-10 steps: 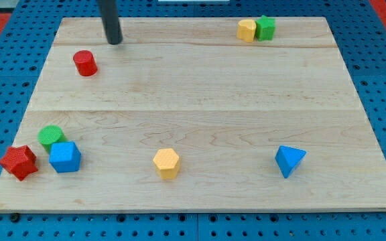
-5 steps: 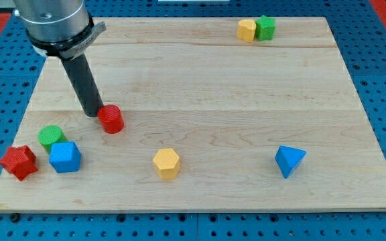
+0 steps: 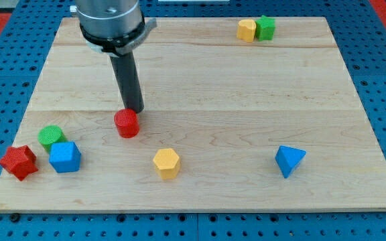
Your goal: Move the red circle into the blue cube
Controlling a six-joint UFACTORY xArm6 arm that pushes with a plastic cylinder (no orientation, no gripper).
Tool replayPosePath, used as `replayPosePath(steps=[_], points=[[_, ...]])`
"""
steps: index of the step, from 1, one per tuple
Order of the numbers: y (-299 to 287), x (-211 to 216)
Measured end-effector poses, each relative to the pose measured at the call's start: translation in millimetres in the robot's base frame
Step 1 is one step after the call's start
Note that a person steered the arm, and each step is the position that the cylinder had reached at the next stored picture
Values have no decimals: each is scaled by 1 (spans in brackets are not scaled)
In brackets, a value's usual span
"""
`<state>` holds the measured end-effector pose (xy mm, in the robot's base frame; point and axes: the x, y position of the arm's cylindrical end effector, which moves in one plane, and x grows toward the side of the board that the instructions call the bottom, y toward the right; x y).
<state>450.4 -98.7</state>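
With my tip (image 3: 134, 109) touching the red circle (image 3: 126, 124) from its upper right, I'm mid-push; next shove goes down-left toward the blue cube (image 3: 65, 157), well apart.

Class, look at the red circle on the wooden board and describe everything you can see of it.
The red circle is a short, upright cylinder, matt red, with a faintly ridged, plastic-looking flat top. It stands on the pale wooden board, left of the view's centre. My tip sits at its upper right edge, apparently touching it. No block touches it; the blue cube lies apart, towards the view's lower left.
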Motion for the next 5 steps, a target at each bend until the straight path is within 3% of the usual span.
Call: replayPosePath(steps=[1,3,5], points=[[7,37],[35,63],[-38,63]])
